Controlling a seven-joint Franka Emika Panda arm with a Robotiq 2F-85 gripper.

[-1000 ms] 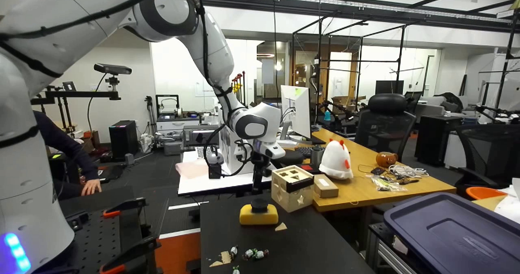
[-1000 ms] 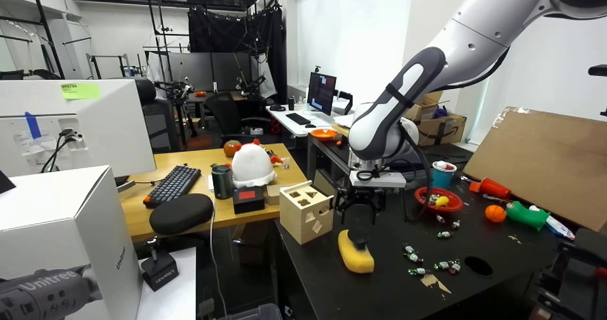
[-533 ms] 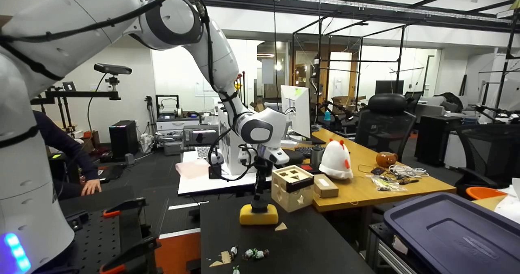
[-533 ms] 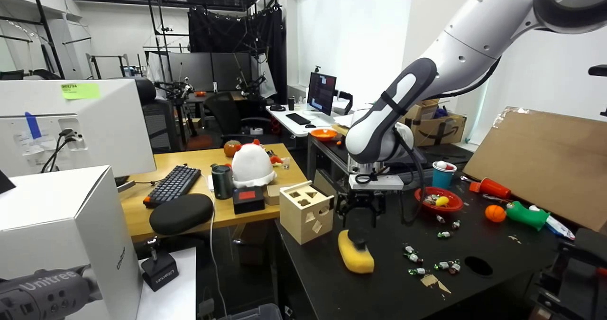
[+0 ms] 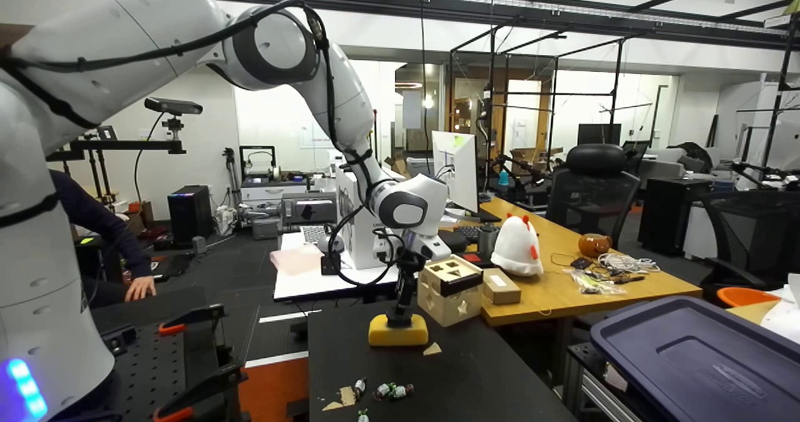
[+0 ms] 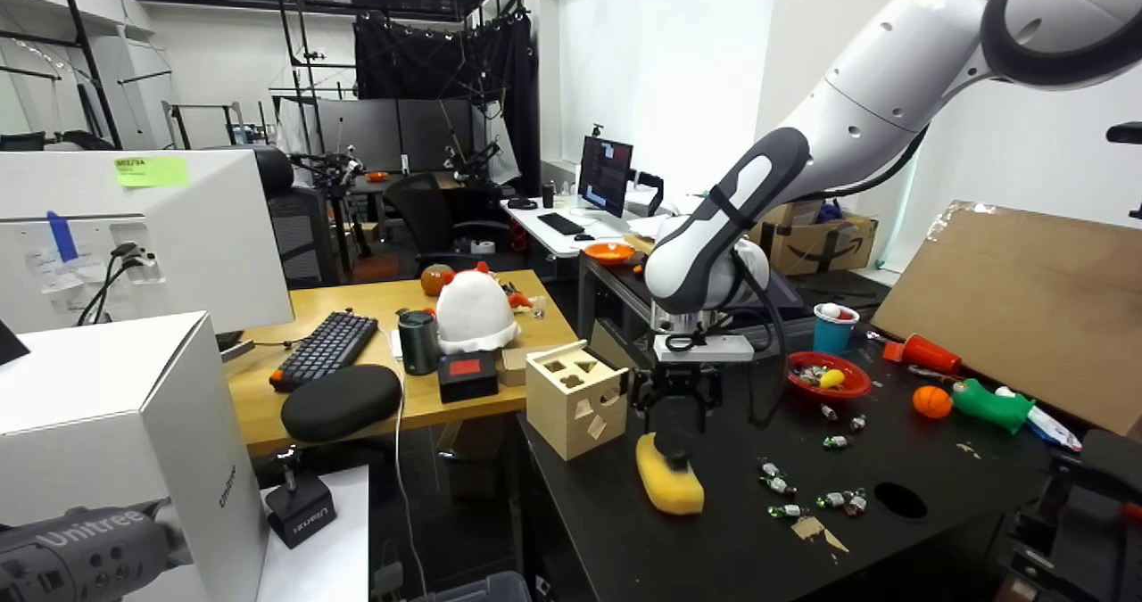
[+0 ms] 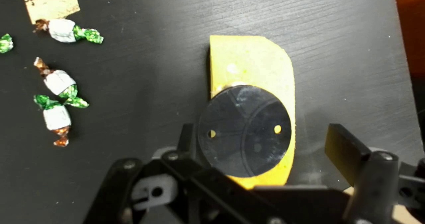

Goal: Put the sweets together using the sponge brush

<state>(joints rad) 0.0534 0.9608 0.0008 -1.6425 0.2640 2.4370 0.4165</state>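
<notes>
The sponge brush is a yellow block with a round black knob on top. It stands on the dark table in both exterior views (image 5: 398, 336) (image 6: 667, 482) and fills the middle of the wrist view (image 7: 252, 54). Several sweets in white, green and brown wrappers lie apart from it (image 5: 392, 391) (image 6: 778, 482); some show at the left of the wrist view (image 7: 59, 82). My gripper (image 7: 260, 136) is open and empty, above the brush. Its fingers stand on either side of the knob, the left finger closer to it. The gripper also shows in both exterior views (image 5: 402, 302) (image 6: 675, 415).
A wooden box with holes (image 5: 450, 300) (image 6: 575, 406) stands close beside the gripper. A red bowl (image 6: 867, 386) holds small things. A blue cup (image 6: 832, 333), red cup (image 6: 928, 352), orange ball (image 6: 932, 401) and green toy (image 6: 992, 406) are farther along the table. The table has a hole (image 6: 901, 500).
My gripper has come down towards the brush and shifted slightly towards the wooden box. The brush and the sweets have not moved.
</notes>
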